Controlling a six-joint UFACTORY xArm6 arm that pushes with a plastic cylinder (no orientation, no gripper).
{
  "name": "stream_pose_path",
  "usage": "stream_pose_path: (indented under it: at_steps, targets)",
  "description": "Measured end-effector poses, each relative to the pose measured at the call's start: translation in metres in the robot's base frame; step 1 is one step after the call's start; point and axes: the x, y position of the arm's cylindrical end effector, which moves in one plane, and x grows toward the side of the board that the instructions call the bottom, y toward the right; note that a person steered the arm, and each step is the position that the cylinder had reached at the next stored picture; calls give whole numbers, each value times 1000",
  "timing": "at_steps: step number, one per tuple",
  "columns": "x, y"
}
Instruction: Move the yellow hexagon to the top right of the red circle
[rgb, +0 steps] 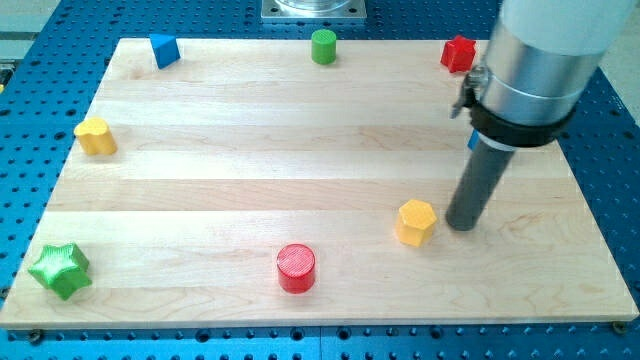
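The yellow hexagon (416, 221) lies on the wooden board, right of centre and toward the view's bottom. The red circle (296, 267) stands lower and to the left of it, near the board's bottom edge. My tip (463, 223) rests on the board just right of the yellow hexagon, a small gap apart from it. The rod rises from there to the arm's grey body at the view's top right.
A green star (60, 269) lies at the bottom left. A yellow heart-like block (95, 136) is at the left edge. A blue triangle (165, 50), a green cylinder (323, 46) and a red block (458, 53) stand along the top edge.
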Motion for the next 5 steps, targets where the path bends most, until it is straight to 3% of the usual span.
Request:
stream_pose_path:
  at_steps: [2,4,5]
  targets:
    - [27,-12]
    - [27,-88]
    - [-5,-68]
